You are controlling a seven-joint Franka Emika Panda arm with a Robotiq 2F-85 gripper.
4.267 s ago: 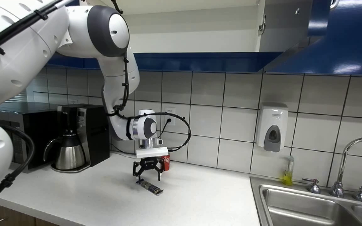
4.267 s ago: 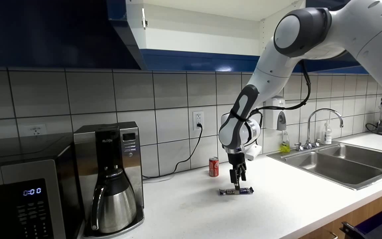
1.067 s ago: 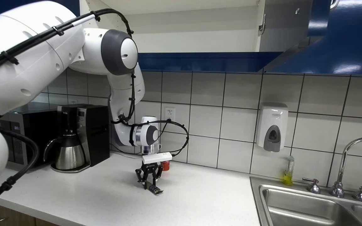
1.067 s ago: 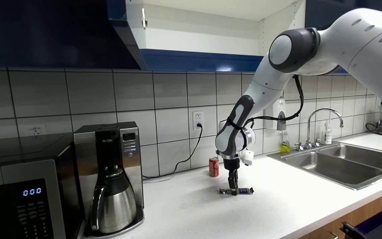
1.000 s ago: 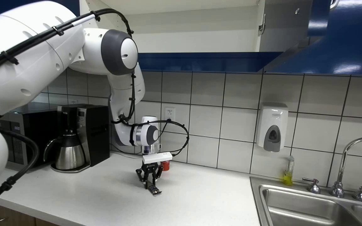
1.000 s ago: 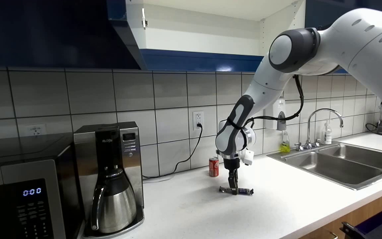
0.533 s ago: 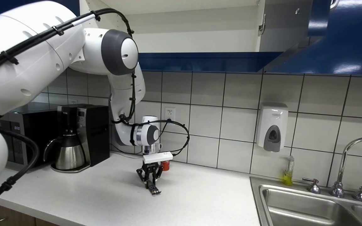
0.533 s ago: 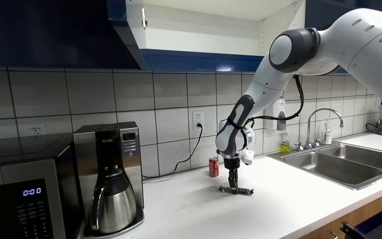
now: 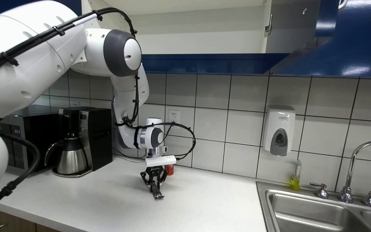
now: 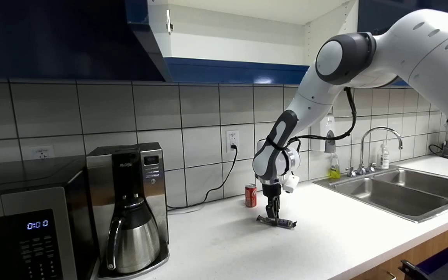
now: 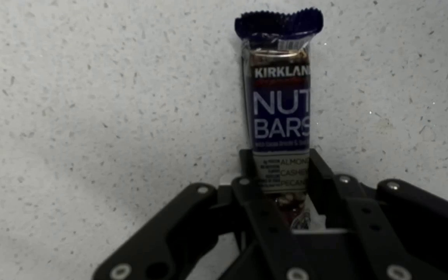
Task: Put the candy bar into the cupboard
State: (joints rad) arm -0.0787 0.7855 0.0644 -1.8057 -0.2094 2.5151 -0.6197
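The candy bar (image 11: 280,112), in a dark blue wrapper lettered "NUT BARS", lies lengthwise between the two fingers of my gripper (image 11: 281,167). Both pads press its long sides near the middle, so the gripper is shut on it. In an exterior view the bar (image 10: 286,223) sits at counter level or barely above it, slightly tilted; whether it touches the surface I cannot tell. Part of its lower half is hidden by the gripper in the wrist view. Overhead, the cupboard (image 9: 211,63) stands open, its white interior showing in both exterior views.
A red can (image 10: 251,195) stands close behind the gripper. The coffee maker (image 10: 130,210) and microwave (image 10: 21,217) occupy one side of the counter, the sink (image 9: 304,206) the other. A soap dispenser (image 9: 279,130) hangs on the wall. An open cupboard door (image 9: 293,27) juts outward.
My gripper came down over the candy bar and its fingers closed on it. The bar has turned and tilted a little, and both have risen very slightly in the last half second.
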